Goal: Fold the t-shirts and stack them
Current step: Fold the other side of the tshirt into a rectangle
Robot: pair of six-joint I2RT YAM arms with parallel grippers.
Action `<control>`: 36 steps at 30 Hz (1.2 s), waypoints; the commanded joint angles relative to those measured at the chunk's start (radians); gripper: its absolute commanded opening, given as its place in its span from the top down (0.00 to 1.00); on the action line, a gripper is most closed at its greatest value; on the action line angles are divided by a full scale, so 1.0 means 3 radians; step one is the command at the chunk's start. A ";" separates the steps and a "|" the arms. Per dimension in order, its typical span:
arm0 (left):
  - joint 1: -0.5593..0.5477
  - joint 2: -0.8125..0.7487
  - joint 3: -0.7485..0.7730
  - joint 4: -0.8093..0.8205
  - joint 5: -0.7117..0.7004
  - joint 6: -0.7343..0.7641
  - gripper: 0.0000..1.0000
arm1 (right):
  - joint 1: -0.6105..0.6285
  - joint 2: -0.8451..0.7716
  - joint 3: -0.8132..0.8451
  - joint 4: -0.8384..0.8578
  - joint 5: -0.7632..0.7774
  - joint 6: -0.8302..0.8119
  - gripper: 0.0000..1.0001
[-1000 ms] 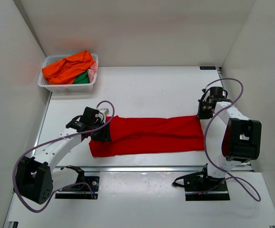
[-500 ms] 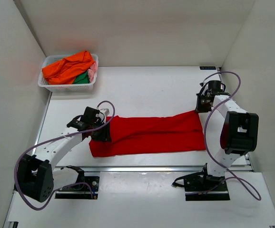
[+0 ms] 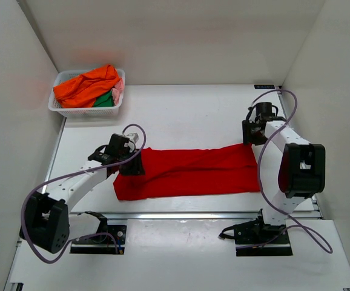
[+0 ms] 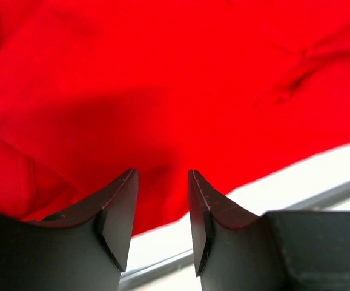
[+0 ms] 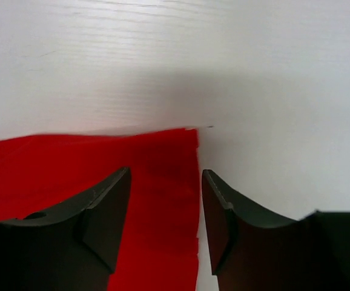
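Red t-shirt point(image 3: 193, 173) is being borne flat by desk point(image 3: 181, 115); left hand point(image 4: 161, 176), right hand point(image 5: 165, 173) are being held released over its ends.

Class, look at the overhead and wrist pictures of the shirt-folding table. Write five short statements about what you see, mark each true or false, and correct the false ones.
1. The red t-shirt lies as a long strip on the table, with the left gripper at one end and the right gripper at the other. True.
2. An orange t-shirt lies on top in the white mesh basket. True.
3. The basket stands at the table's near right corner. False: it stands at the far left corner.
4. The right gripper is shut on the red t-shirt. False: it is open, its fingers apart over the shirt's far right corner.
5. The left gripper is open. True.
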 commanded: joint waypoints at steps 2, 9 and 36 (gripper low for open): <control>-0.0097 0.0216 0.0207 0.0386 -0.0209 -0.0287 0.51 | 0.0192 -0.0445 -0.0156 0.0167 -0.0073 -0.0032 0.55; -0.0123 0.0344 0.0233 0.0601 -0.0271 -0.0430 0.52 | 0.0513 -0.0650 -0.0438 0.0679 -0.0949 0.0300 0.84; -0.0164 0.0549 0.0008 0.0714 -0.0266 -0.0481 0.52 | 0.1501 0.0208 -0.0315 0.0950 -0.1031 0.0326 0.90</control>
